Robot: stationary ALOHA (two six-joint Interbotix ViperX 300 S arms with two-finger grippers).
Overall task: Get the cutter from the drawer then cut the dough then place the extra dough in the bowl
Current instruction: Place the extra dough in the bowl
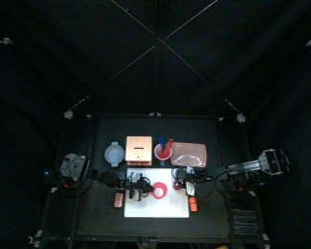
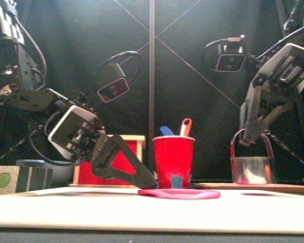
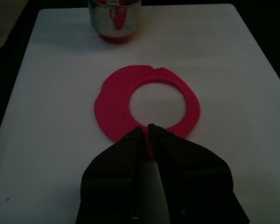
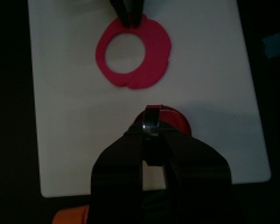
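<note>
Your dough ring (image 3: 108,98) lies flat mid-way along the white cutting board (image 3: 49,105). The left gripper (image 3: 149,131) has its jaws part open, tips on the ring's rim; you cannot tell if dough is pinched. The right gripper (image 4: 154,131) is clamped on the cutter (image 3: 113,22), red showing inside it. Behind, the red cup (image 2: 174,157) holds a blue knife (image 2: 166,131) and a red knife (image 2: 185,126); the bowl (image 1: 113,153) sits back left
</note>
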